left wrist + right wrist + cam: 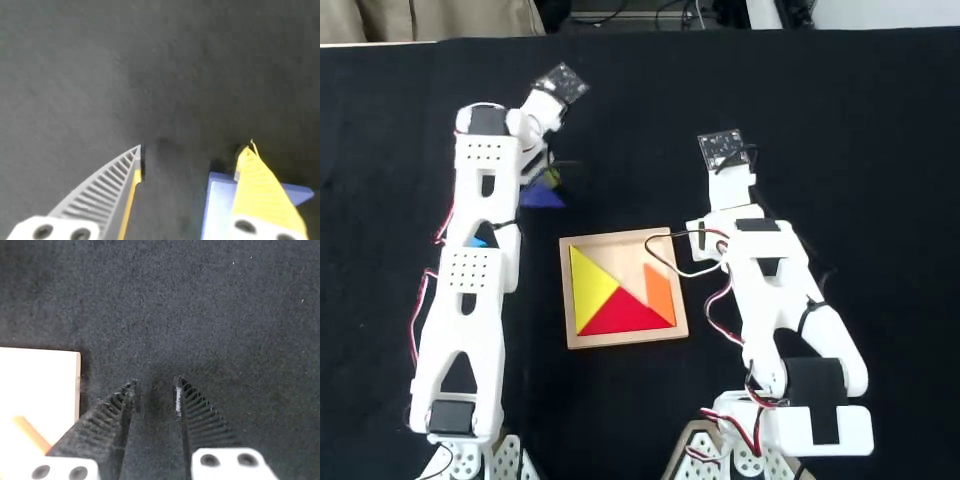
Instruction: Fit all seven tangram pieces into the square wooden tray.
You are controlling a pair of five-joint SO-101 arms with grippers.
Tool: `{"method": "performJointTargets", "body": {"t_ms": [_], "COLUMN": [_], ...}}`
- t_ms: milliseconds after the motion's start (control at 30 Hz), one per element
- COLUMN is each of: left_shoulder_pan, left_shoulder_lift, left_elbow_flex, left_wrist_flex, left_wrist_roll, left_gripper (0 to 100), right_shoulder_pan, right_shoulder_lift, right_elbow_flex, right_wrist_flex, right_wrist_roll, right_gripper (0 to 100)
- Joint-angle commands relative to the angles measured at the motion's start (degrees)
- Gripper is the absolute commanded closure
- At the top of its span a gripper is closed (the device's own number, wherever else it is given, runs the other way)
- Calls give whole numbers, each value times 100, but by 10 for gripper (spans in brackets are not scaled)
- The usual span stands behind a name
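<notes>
One blue piece (219, 210) at one finger of the spread left end effector (193, 150)

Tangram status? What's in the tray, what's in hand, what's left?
Done: three pieces lie in the tray: yellow triangle, red triangle, orange piece.
In hand: nothing gripped. The left gripper is open with one finger over a blue piece; the right gripper is open over the cloth beside the tray.
Left: four of seven, including that blue piece and a light blue piece.

Bright, even light, faint soft shadows on the black cloth (880, 150), wooden tray (35, 385) glaring white
</notes>
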Motion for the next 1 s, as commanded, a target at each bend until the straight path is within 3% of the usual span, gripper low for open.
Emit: {"method": "performJointTargets", "body": {"t_ms": [0, 200, 400, 667, 833, 967], "left_shoulder_pan": [-207, -418, -418, -365, -426, -453], "left_shoulder_lift": [-343, -765, -2136, -4554, -5749, -6048], "left_elbow_flex": [-75, -75, 462, 3468, 5464, 6888], "left_wrist_flex": [703, 703, 712, 703, 651, -237], "left_wrist_roll": [-607, -571, -387, -897, -1864, -2295], "left_gripper": [701, 700, 699, 699, 703, 700], "right_shoulder_pan": [70, 70, 70, 70, 70, 70], "right_shoulder_lift": [13, 13, 13, 13, 13, 13], "right_elbow_flex": [-295, -295, -295, -295, -295, -295], "right_wrist_flex": [-97, -97, -97, -97, -97, -97], "right_wrist_roll": [79, 79, 79, 79, 79, 79], "right_gripper": [874, 874, 874, 874, 874, 874]}}
